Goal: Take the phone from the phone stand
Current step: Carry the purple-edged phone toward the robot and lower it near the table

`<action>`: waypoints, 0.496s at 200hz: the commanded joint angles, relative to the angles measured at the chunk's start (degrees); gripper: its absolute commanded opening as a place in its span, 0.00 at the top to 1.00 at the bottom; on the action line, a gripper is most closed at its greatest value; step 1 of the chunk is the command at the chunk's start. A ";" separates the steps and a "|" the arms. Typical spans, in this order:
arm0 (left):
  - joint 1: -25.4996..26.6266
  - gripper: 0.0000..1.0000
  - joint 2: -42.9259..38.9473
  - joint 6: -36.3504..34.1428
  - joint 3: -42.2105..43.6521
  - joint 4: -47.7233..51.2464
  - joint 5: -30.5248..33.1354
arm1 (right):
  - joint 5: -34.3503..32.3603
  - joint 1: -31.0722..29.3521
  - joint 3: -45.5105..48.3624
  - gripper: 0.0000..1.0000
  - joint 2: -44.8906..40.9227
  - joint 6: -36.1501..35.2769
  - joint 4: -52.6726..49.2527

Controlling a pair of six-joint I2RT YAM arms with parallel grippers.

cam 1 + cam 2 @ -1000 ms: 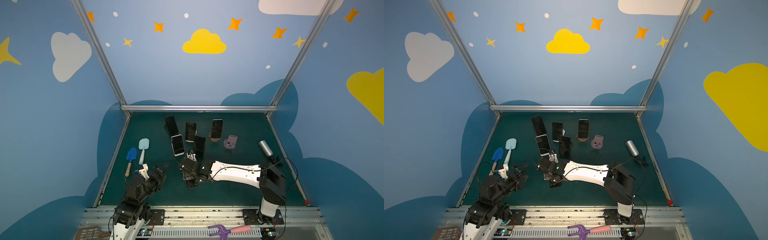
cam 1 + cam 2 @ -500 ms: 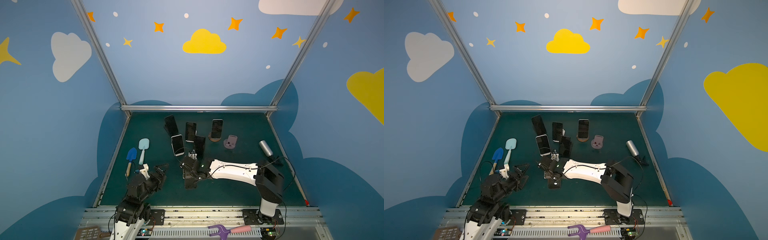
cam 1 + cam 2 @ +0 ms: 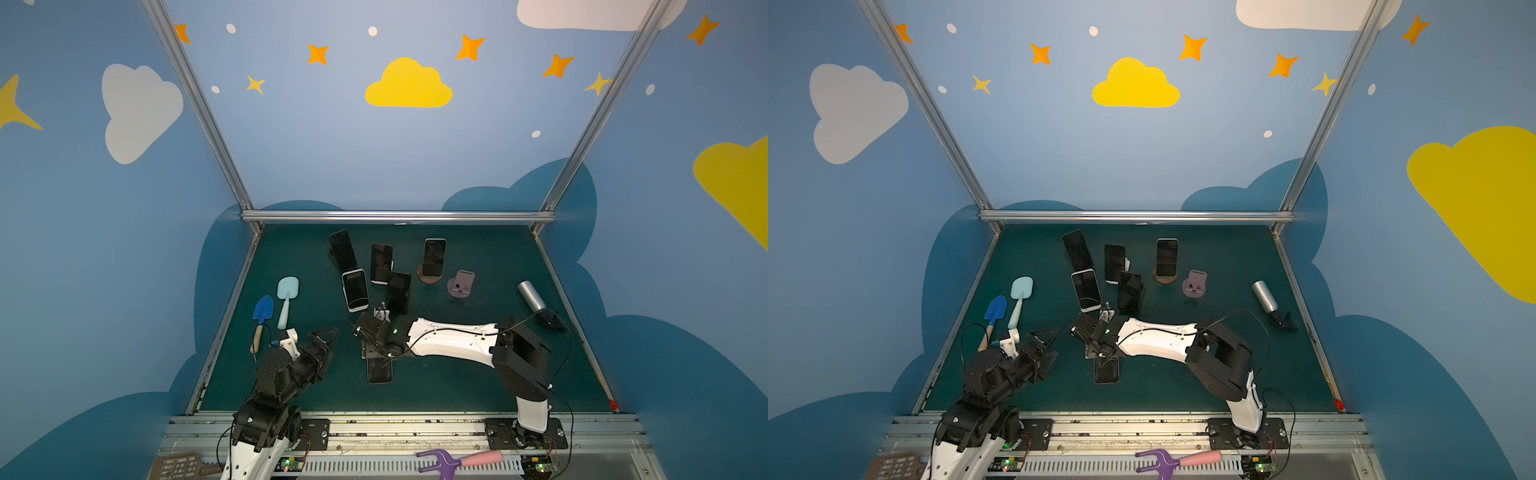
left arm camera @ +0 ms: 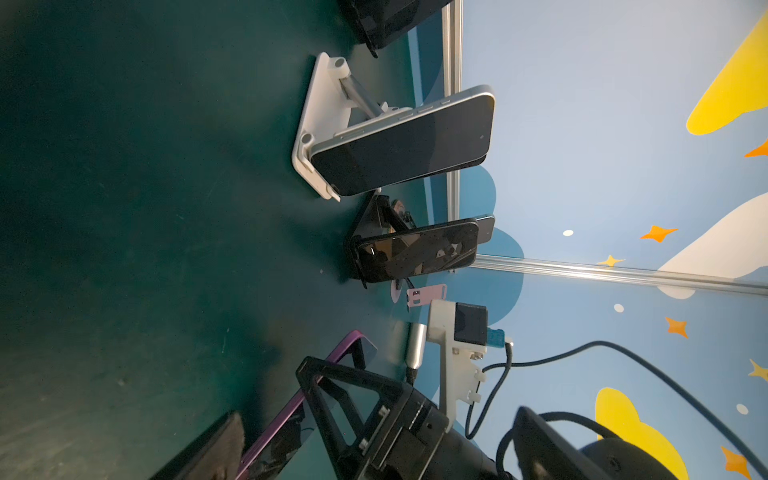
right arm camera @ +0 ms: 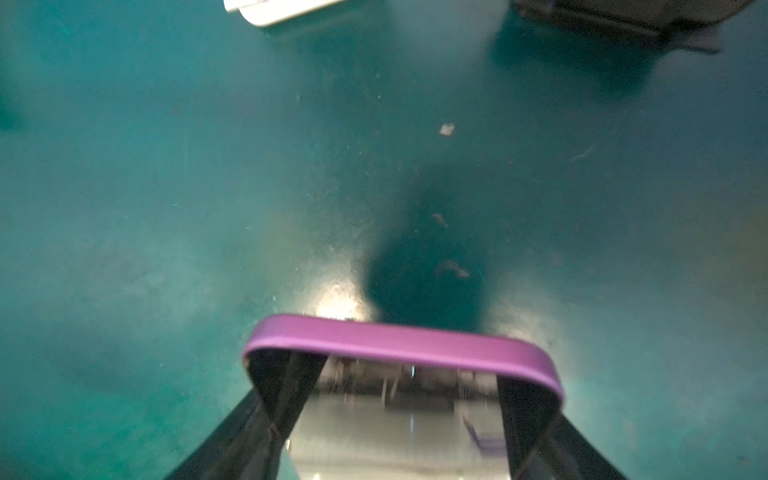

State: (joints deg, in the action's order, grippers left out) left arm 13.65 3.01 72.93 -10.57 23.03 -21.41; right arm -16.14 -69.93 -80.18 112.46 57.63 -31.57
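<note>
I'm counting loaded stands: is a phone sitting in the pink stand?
No, in a top view the pink stand stands bare, with nothing resting in its slot.

The bench (image 3: 436,395) carries a matt dark-green mat, which looks scuffed and dusty in the right wrist view. The purple-cased phone (image 5: 399,415) has a glossy, mirror-like glass face and a smooth satin purple rim. The white stand (image 4: 320,116) looks like matt plastic with a grey, metal-looking strut. The silver-edged phone (image 4: 403,153) resting on it shows glossy black glass. The cylinder (image 3: 531,294) is brushed silvery metal. The round stand base (image 3: 429,277) looks wooden, as does the handle of the blue trowel (image 3: 262,309). The pale-blue spade (image 3: 286,299) is smooth plastic. The frame rail (image 3: 399,216) is bare aluminium.
</note>
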 commanded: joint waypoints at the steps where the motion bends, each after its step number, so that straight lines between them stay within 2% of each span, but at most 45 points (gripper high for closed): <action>1: 0.15 0.00 -1.15 0.05 0.28 0.57 0.60 | 1.00 -0.12 -1.22 0.53 2.34 0.29 -1.76; 99: 0.15 0.00 0.72 0.00 -1.26 -1.18 2.22 | -0.87 -1.36 -2.83 0.54 4.30 1.03 -3.29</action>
State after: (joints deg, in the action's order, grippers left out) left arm 13.67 2.28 73.32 -10.50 23.22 -20.16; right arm -15.77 -70.26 -82.35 115.59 57.95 -32.88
